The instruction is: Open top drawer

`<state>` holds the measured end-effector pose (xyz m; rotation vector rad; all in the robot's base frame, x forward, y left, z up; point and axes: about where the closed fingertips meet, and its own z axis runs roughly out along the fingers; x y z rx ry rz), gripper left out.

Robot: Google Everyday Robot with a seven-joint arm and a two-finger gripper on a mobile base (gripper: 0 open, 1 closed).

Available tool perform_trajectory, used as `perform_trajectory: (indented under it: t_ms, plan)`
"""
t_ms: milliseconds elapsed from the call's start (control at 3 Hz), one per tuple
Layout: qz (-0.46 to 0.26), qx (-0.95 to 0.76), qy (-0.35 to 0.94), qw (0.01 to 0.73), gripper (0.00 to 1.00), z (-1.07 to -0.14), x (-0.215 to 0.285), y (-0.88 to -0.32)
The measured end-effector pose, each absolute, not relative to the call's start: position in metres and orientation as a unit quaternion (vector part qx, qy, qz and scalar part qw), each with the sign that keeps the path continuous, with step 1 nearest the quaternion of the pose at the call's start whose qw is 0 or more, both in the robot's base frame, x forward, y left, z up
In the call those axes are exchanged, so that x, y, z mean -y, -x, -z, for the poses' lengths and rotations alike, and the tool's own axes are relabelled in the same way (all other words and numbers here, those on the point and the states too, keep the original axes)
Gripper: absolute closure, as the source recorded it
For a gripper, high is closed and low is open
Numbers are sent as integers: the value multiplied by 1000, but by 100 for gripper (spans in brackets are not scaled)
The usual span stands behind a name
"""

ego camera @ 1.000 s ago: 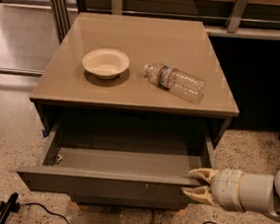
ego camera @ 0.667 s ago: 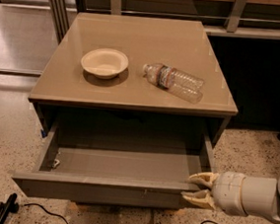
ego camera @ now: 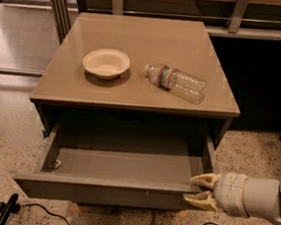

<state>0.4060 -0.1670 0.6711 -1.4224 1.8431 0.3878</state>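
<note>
Looking at the big tan cabinet (ego camera: 137, 39) first: its top drawer (ego camera: 107, 195) sticks out well past the front, grey inside showing, and it's a bit further out than a second ago. So the opening looks basically done to me, maybe a little travel left. The gripper (ego camera: 200, 191) comes in from the right and is opening to let go of the right end of the drawer front, one finger over the lip and one under; it has slid toward the camera with it. Up top, the bottle (ego camera: 175, 82) and bowl (ego camera: 106, 63) haven't budged.
</note>
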Motion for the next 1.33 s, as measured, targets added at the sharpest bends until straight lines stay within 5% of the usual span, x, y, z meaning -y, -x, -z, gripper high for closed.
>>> perform_trajectory:
  t_ms: [1000,1333]
  plan:
    - [-152,-722,557,381,0,-671,167,-406]
    - [-152,-722,557,381,0,-671,167,-406]
